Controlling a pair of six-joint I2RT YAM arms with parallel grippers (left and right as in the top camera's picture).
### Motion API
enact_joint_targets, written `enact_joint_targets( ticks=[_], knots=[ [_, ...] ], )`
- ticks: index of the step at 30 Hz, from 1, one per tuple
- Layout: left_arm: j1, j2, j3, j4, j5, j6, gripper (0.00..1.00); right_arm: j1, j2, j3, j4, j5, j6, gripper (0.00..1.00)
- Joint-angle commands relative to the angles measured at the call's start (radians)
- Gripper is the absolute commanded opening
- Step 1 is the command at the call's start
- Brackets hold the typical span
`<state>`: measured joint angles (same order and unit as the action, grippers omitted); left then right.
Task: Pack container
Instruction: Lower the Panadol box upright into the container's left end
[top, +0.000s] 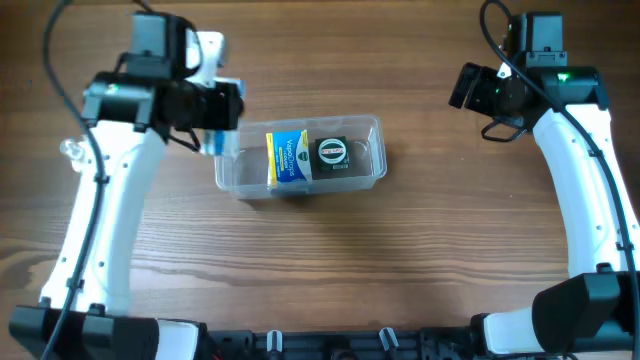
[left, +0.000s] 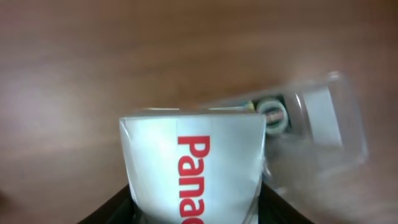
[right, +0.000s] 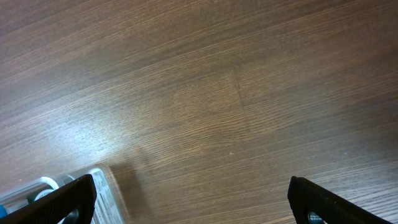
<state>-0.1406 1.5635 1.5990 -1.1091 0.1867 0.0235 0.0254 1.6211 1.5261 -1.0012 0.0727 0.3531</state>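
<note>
The clear plastic container (top: 372, 168) sits mid-table, holding a yellow-and-blue box (top: 288, 159) and a black box with a round white mark (top: 332, 153). It also shows blurred in the left wrist view (left: 329, 134) and at the lower left corner of the right wrist view (right: 106, 186). My left gripper (top: 222, 130) is shut on a white box with red "Pana" lettering (left: 193, 165), held at the container's left end. My right gripper (top: 462, 88) is open and empty, up at the back right, away from the container (right: 193, 199).
A small clear bottle (top: 73, 152) lies at the far left beside the left arm. Bare wooden table (top: 400, 260) lies in front of and to the right of the container.
</note>
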Motion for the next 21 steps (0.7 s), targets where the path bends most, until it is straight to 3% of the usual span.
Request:
enact_joint_targets(
  ticks=[1,12,21],
  knots=[
    [-0.069,0.032,0.004,-0.052,0.020,-0.032,0.50,0.001,0.010,-0.002,0.003,0.016,-0.011,1.00],
    [-0.121,0.154,-0.011,-0.115,-0.182,-0.250,0.50,0.001,0.010,-0.002,0.003,0.016,-0.011,1.00],
    [-0.121,0.179,-0.099,-0.114,-0.192,-0.249,0.53,0.001,0.010,-0.002,0.003,0.016,-0.011,1.00]
  ],
)
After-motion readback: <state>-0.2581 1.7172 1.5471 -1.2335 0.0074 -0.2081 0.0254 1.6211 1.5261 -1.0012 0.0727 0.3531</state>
